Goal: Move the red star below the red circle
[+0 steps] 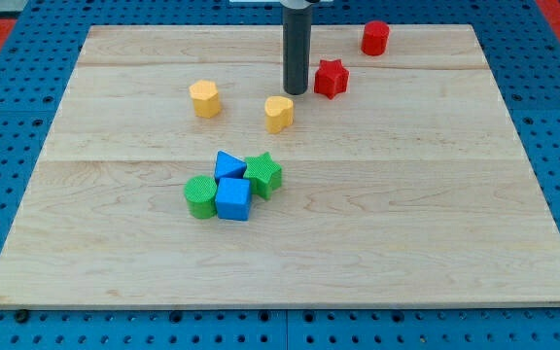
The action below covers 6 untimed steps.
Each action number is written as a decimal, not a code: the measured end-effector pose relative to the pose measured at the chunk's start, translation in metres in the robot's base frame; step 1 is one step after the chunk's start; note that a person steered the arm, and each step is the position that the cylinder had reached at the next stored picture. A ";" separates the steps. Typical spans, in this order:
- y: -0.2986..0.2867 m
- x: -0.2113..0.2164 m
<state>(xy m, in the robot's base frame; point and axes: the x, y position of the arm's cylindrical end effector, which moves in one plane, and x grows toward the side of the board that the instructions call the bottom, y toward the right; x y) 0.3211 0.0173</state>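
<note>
The red star (331, 78) lies near the top of the wooden board (406, 194), right of centre. The red circle (375, 38), a short cylinder, stands up and to the right of it, near the board's top edge. My tip (296, 92) is the lower end of the dark rod coming down from the view's top. It stands just left of the red star, with a small gap between them.
A yellow heart (279, 113) lies just below and left of my tip. A yellow hexagon (204, 98) lies farther left. In the middle, a cluster: blue triangle (228, 164), green star (263, 175), blue cube (233, 198), green circle (200, 196).
</note>
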 end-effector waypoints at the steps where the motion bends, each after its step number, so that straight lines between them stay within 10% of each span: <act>1: 0.015 -0.004; 6: 0.083 -0.025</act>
